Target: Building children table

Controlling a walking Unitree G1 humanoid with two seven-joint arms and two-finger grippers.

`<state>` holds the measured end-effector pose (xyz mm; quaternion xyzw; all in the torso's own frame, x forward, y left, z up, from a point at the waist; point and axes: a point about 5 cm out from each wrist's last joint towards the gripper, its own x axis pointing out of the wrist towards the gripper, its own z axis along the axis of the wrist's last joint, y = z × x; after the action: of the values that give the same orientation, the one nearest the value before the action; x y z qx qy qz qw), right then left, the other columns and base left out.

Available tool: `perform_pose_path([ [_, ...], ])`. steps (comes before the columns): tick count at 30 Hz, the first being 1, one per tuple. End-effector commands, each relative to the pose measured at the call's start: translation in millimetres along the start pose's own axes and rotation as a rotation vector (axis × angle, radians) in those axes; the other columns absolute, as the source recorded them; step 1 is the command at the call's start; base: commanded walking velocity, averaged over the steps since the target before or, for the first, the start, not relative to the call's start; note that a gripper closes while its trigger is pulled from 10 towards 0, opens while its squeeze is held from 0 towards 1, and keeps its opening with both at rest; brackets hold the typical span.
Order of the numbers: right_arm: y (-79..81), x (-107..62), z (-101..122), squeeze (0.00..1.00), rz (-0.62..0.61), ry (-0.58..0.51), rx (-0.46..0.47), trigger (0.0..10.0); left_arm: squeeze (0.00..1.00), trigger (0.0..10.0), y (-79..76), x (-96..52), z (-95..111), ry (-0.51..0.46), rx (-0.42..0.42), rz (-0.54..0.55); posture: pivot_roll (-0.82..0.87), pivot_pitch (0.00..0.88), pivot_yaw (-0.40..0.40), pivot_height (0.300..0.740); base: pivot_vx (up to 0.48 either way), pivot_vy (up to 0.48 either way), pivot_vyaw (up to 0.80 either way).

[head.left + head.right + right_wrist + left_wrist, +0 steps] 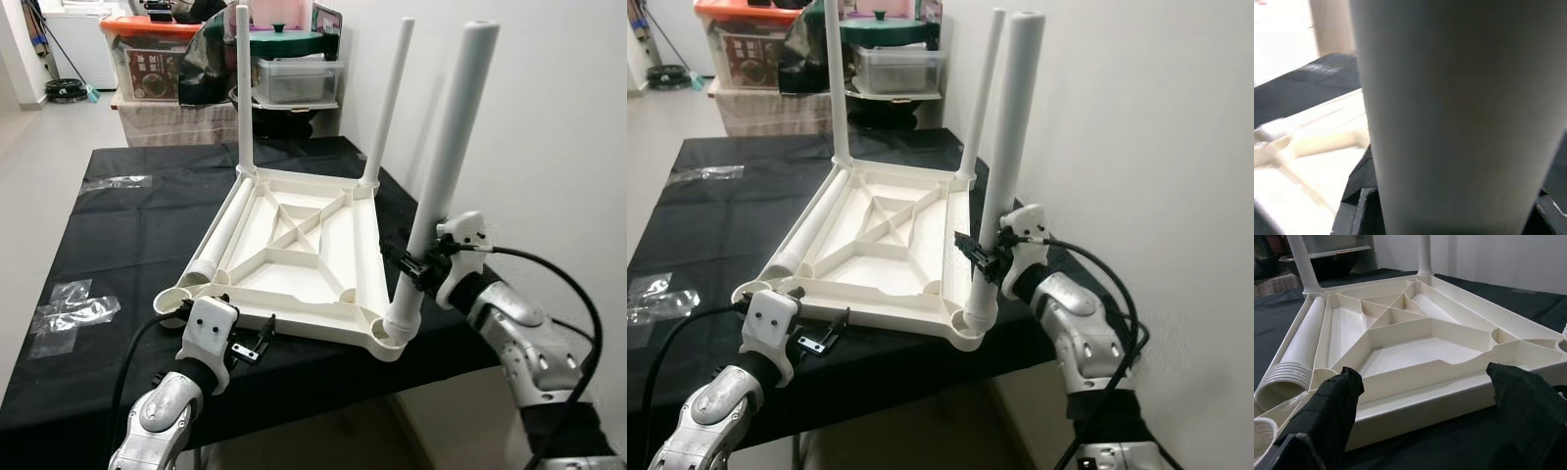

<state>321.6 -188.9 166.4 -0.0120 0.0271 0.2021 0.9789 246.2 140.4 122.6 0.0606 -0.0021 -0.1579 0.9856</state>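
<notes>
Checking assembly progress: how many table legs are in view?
4. Two stand upright in corner sockets: far-left leg and far-right leg. The near-right leg is gripped by the right gripper, not yet in its socket. Loose leg lies along the tabletop's left side.

Even, bright indoor light — soft shadows, no harsh glare. Head views are sharp. The right wrist view is blurred, its white leg [1459, 112] far too close — the background washes out.

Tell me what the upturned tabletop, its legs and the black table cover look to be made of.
Tabletop: moulded plastic, matt cream, with ribs underneath. Legs, such as the one in the right hand: the leg looks like smooth white plastic tube; the loose leg has moulded threads. Cover: probably thin black cloth, slightly wrinkled.
</notes>
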Motion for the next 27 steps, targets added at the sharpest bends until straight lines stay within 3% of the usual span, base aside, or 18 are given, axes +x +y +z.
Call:
perform_pose_path([
  [1,-2.3,-9.6,-58,0.0,-0.141,0.262,0.083,10.0,0.0,10.0,0.0,1.5,0,-0.003,0.021,0.003,0.02,0.0,-0.065,0.74,0.0,0.0,0.0],
  [3,-1.0,-6.6,-57,0.0,-0.245,0.237,0.152,10.0,0.0,10.0,-0.3,0.0,-1,0.0,0.021,0.005,0.03,0.0,-0.062,0.74,0.0,0.0,0.0],
  [7,2.0,-5.3,-57,0.0,-0.258,0.224,0.178,10.0,0.0,10.0,-0.5,-0.6,-1,0.002,0.021,0.005,0.03,0.0,-0.062,0.74,0.0,0.0,0.0],
  [10,24.0,-1.4,-42,0.0,-0.111,0.182,0.053,10.0,0.0,10.0,1.3,1.4,0,-0.002,0.026,0.004,0.02,0.0,-0.061,0.74,0.0,0.0,0.0],
  [14,35.1,-1.9,-32,0.0,-0.004,0.158,-0.053,10.0,0.0,10.0,2.4,2.5,0,-0.003,0.028,0.006,0.02,0.0,-0.06,0.74,0.0,0.0,0.0],
  [15,42.6,-5.4,-26,0.0,0.095,0.149,-0.125,10.0,0.0,10.0,2.2,3.1,0,-0.003,0.027,0.007,0.02,0.0,-0.064,0.74,0.0,0.0,0.0],
  [21,49.8,-12.4,-26,0.0,0.202,0.176,-0.183,10.0,0.0,10.0,1.6,3.5,-1,-0.005,0.023,0.011,0.02,0.0,-0.067,0.74,0.0,0.0,0.0],
  [27,50.7,-16.0,-30,0.0,0.23,0.197,-0.199,10.0,0.0,10.0,2.5,3.0,-1,-0.005,0.023,0.016,0.02,0.0,-0.068,0.74,0.0,0.0,0.0],
])
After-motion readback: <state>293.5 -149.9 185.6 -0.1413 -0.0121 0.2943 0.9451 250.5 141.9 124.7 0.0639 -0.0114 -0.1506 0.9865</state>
